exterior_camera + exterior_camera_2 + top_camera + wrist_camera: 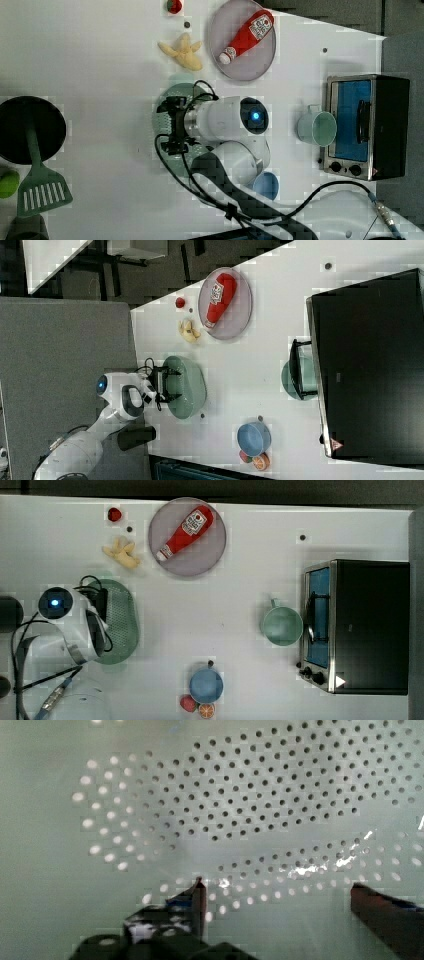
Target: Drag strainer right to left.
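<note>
Strainer [210, 795] directly beneath wide-spread pincer [277, 895]

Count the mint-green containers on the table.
2: the strainer under the arm at the top view's left, and the mug beside the toaster oven at the top view's right.

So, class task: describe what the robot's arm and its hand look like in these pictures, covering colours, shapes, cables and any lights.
The arm is made of glossy white rounded segments, with a round dark cap carrying a small blue light. Black cables loop along it toward the wrist. The hand is black and boxy, ending in two dark flat fingers set wide apart.
</note>
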`<state>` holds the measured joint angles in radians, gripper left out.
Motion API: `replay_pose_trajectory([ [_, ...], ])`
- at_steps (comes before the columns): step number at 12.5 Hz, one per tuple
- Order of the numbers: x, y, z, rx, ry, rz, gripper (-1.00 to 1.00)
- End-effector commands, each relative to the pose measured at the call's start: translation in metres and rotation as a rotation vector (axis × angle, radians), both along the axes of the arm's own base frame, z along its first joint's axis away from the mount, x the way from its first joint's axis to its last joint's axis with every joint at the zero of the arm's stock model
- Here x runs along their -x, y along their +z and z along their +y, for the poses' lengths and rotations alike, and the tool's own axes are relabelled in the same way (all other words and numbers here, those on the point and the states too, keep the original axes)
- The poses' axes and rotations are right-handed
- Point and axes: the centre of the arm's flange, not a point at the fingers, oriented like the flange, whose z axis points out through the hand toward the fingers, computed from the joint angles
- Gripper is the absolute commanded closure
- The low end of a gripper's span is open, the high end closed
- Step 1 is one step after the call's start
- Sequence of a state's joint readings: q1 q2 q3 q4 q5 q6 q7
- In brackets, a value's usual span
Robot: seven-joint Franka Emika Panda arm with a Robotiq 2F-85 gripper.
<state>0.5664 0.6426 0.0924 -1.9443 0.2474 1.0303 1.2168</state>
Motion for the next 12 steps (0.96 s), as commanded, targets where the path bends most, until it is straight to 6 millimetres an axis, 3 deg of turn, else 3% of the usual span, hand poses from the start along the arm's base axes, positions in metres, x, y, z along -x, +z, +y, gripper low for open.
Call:
replay_pose_trajectory([
  [1,0.008,0.004,0.031,-0.006,-0.013,-0.010,-1.00],
  [9,0.011,0.008,0.053,-0.022,0.004,-0.018,-1.00],
  [10,0.005,0.016,0.047,-0.009,0.033,-0.037,-1.00],
  [12,-0.014,0.050,0.023,0.032,0.192,-0.110,-1.00],
])
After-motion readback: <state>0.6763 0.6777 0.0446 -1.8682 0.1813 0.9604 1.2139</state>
